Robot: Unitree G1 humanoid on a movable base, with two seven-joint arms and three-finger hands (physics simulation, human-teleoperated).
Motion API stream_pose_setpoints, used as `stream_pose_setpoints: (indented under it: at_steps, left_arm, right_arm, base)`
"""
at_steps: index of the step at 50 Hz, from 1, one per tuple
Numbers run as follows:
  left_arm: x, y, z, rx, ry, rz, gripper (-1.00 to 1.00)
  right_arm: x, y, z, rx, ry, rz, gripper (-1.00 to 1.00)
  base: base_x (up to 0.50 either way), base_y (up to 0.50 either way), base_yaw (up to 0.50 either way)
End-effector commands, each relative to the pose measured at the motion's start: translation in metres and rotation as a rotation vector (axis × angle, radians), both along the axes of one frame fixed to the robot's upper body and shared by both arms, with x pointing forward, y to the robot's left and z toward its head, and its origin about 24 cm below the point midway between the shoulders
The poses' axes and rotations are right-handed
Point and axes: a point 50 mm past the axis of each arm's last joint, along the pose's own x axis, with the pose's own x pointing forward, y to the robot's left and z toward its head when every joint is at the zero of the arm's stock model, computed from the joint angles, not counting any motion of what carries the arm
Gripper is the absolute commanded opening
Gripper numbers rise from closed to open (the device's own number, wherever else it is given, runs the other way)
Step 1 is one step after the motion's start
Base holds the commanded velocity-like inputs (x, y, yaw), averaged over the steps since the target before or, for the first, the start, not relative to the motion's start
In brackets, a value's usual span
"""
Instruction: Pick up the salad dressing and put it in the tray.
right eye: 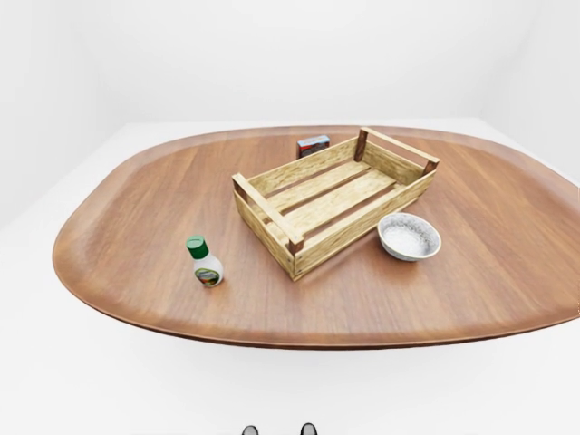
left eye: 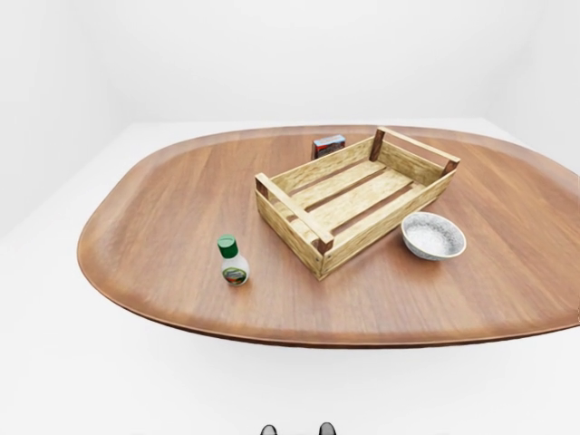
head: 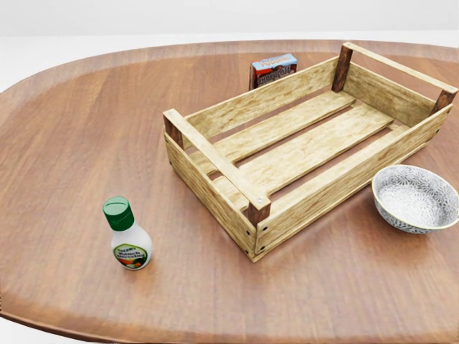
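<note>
White-bodied salad dressing bottle [head: 129,245] stands upright in the head view, long axis vertical, green cap [head: 117,212] on top, leaning slightly toward the view's upper left. It sits on the brown wooden table [head: 79,129], lower left, well apart from the tray. Its label shows a green band and a red-orange picture; the writing is too small to read. Slatted wooden tray [head: 308,147] lies empty at centre, long axis running diagonally from lower left to upper right. Patterned bowl [head: 415,198] sits just beside the tray's right side. Small box [head: 272,69] stands behind the tray's upper wall; its print is unreadable.

Left-eye view: same layout, with the bottle left of the tray.

Right-eye view: same again. Of the hands, only dark fingertips show at the bottom edge of both eye views, so whether their fingers are spread or closed cannot be told.
</note>
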Motion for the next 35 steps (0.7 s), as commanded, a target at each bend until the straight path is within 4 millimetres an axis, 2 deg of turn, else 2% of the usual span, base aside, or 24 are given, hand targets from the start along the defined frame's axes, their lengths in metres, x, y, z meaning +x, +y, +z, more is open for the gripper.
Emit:
stream_pose_setpoints:
  at_steps: [1, 8, 35]
  left_arm:
    - [-0.0046, 0.0029, -0.0014, -0.02, -0.004, 0.028, 1.0]
    - [-0.0007, 0.0005, -0.0047, -0.023, 0.007, 0.017, 1.0]
    - [0.0029, -0.0017, -0.0074, -0.022, 0.015, -0.001, 1.0]
  right_arm:
    - [-0.0024, -0.001, -0.0002, 0.051, -0.07, 0.088, 1.0]
    - [-0.0065, -0.0003, 0.0011, 0.109, -0.138, 0.163, 1.0]
    - [-0.0066, 0.0023, -0.0018, 0.083, -0.062, 0.093, 1.0]
  base:
    - [0.5, 0.0, 0.0]
    - [0.5, 0.0, 0.0]
    - [0.5, -0.01, 0.0]
